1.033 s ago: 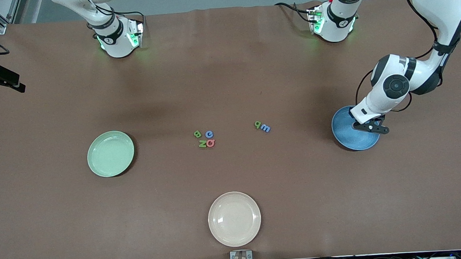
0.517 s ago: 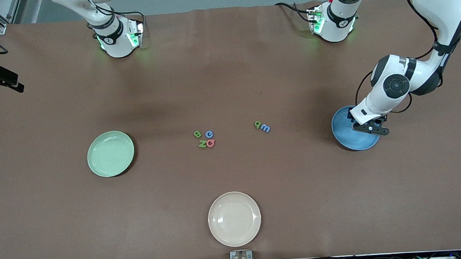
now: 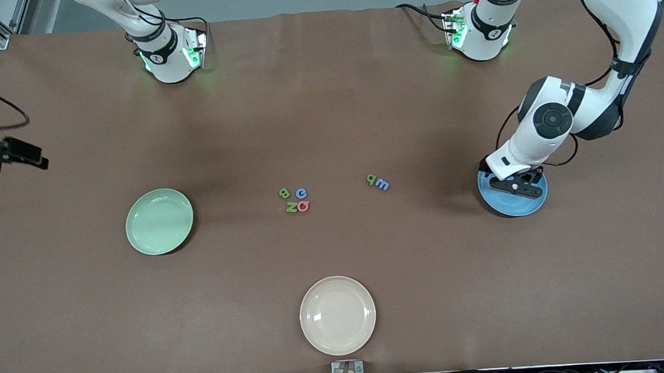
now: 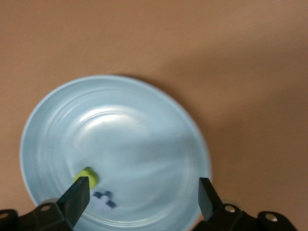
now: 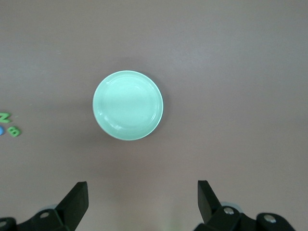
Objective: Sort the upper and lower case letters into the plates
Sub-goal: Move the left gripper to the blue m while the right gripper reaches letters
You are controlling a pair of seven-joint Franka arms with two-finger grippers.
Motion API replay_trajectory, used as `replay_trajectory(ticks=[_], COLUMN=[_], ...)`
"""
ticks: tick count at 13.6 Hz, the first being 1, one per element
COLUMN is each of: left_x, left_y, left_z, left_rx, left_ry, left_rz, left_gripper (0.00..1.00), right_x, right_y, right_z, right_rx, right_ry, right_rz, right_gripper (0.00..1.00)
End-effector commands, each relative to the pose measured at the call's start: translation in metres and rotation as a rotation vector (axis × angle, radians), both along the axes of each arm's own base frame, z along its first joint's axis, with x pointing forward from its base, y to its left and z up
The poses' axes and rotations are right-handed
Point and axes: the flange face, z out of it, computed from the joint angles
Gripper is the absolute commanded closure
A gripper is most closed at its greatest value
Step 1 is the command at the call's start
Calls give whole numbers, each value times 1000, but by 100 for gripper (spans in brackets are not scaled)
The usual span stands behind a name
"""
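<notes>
The blue plate (image 3: 511, 206) lies near the left arm's end of the table. My left gripper (image 3: 515, 186) hangs open just over it, holding nothing. In the left wrist view the blue plate (image 4: 139, 130) holds a green letter (image 4: 87, 177) and a blue letter (image 4: 104, 198) between the left gripper's (image 4: 144, 199) spread fingers. Four letters (image 3: 295, 200) cluster at mid-table, and a green and a blue letter (image 3: 377, 182) lie beside them. The pale green plate (image 3: 159, 221) is bare. My right gripper (image 3: 19, 155) waits open, high over the table's edge at the right arm's end.
A cream-white plate (image 3: 337, 315) sits nearest the front camera, by the table's edge. The right wrist view looks down on the pale green plate (image 5: 128, 105), with letters (image 5: 9, 126) at the picture's edge. Both arm bases (image 3: 169, 55) stand along the table's back edge.
My left gripper has opened over the blue plate and shifted a little toward mid-table. The right gripper has drifted slightly at the table's end.
</notes>
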Motion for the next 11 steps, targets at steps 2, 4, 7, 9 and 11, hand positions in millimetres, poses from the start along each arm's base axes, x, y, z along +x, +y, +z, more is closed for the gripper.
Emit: replay_trajectory(ticks=[2, 4, 7, 9, 11], left_x=[1, -4, -15, -16, -18], left_y=[-49, -82, -128, -156, -187], left_z=[32, 39, 33, 32, 29], left_rx=[-12, -35, -58, -84, -110], left_ry=[-2, -21, -12, -9, 0], left_rz=[93, 168, 238, 291, 350], left_gripper=[1, 1, 1, 1, 1], right_x=[28, 38, 45, 38, 25], right_y=[11, 48, 87, 99, 130], right_z=[-44, -78, -120, -153, -187], right_rx=[15, 40, -15, -21, -32], right_ry=[25, 39, 14, 7, -12], right_rz=[-4, -140, -199, -326, -406], right_gripper=[0, 0, 0, 0, 0])
